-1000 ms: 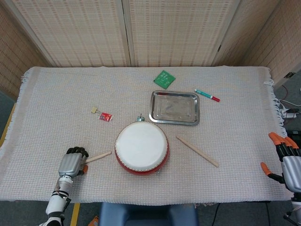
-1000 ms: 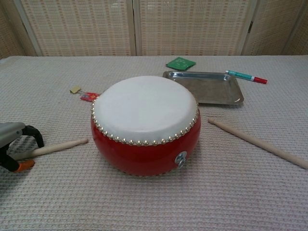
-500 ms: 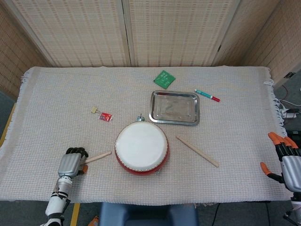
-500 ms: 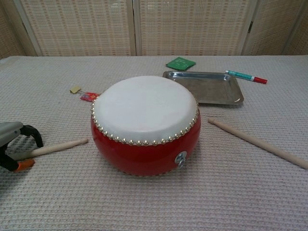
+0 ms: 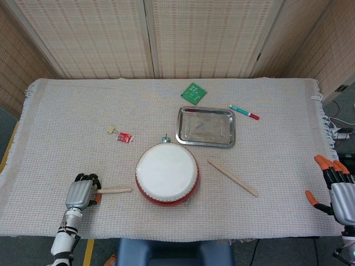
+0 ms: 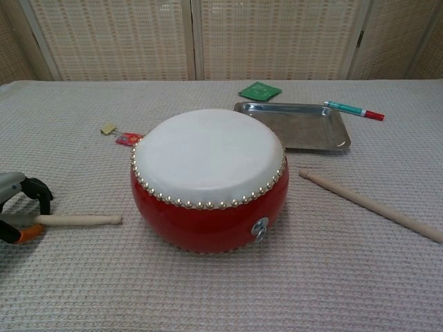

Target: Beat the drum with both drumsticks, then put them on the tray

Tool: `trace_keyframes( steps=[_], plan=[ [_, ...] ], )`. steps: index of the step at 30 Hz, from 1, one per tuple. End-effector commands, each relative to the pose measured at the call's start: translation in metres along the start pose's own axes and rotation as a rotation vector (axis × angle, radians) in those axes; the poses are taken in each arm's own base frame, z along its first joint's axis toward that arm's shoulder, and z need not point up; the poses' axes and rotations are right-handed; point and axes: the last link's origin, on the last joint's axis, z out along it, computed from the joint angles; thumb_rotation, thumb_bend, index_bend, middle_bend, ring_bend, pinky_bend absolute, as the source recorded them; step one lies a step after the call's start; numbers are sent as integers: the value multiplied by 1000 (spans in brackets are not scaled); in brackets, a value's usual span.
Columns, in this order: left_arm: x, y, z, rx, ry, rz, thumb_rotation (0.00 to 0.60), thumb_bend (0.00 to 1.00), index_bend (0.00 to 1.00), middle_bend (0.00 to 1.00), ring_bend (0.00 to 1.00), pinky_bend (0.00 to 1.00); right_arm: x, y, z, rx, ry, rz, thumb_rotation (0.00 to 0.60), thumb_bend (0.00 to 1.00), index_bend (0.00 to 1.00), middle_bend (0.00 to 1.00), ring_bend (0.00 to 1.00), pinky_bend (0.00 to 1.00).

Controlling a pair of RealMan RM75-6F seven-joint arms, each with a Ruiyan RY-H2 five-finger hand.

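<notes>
A red drum [image 5: 167, 174] with a white skin [image 6: 209, 155] stands near the table's front edge. Left of it my left hand [image 5: 82, 194] curls around the butt of one wooden drumstick [image 5: 113, 190], which lies level on the cloth with its tip just short of the drum. In the chest view that hand [image 6: 17, 214] arches over the same stick [image 6: 77, 220]. The second drumstick [image 5: 233, 178] lies loose and slanted to the right of the drum [image 6: 370, 205]. My right hand [image 5: 338, 191] hovers past the table's right edge, fingers spread, holding nothing. The steel tray [image 5: 206, 127] sits empty behind the drum.
A green packet and a teal-and-red pen [image 5: 244, 112] lie beyond the tray. A small red tag [image 5: 124, 137] and a tan piece [image 5: 111, 129] rest left of the drum's far side. A woven cloth [image 5: 66, 127] covers the table.
The left hand has shifted slightly left and toward the front edge. The stick it holds has swung from pointing up-right to lying level. The right hand has barely moved.
</notes>
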Motion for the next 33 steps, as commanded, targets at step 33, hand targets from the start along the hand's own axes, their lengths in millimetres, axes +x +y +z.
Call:
trace_keyframes(
  steps=[33],
  plan=[
    [27, -57, -4, -219, -121, -1365, 600, 406, 661, 436, 254, 256, 18, -11, 13, 15, 36, 25, 600, 236, 4, 57, 0, 91]
  ],
)
